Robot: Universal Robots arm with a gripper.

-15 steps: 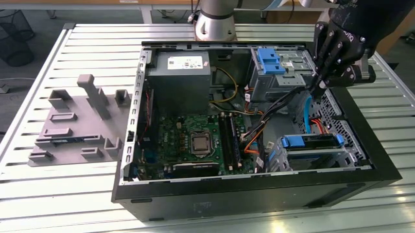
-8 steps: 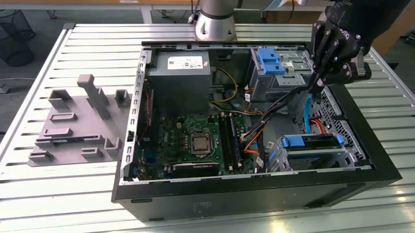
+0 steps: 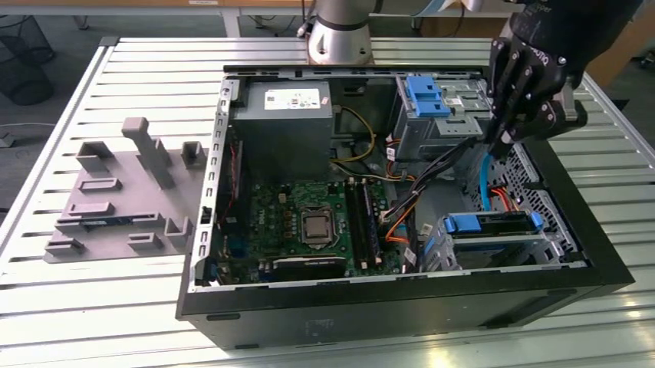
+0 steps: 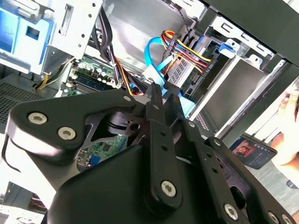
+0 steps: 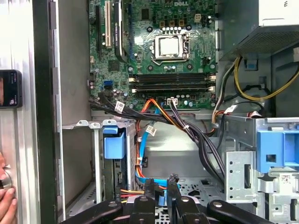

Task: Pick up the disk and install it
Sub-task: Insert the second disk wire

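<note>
The flat silver disk with blue plastic bracket already sits in the drive cage at the lower right of the exterior view, inside the open black computer case (so installation looks nearly finished). The black gripper hangs at upper right above the cables, fingers nearly closed, holding the blue cable.

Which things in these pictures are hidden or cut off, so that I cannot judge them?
1. Whether the disk is seated: exterior view, the blue bracket and the drive cage walls cover it.
2. The gripper, upper body: exterior view, cut off by the top edge.
3. The person's hand: first wrist view, cut off by the picture's edge.
</note>
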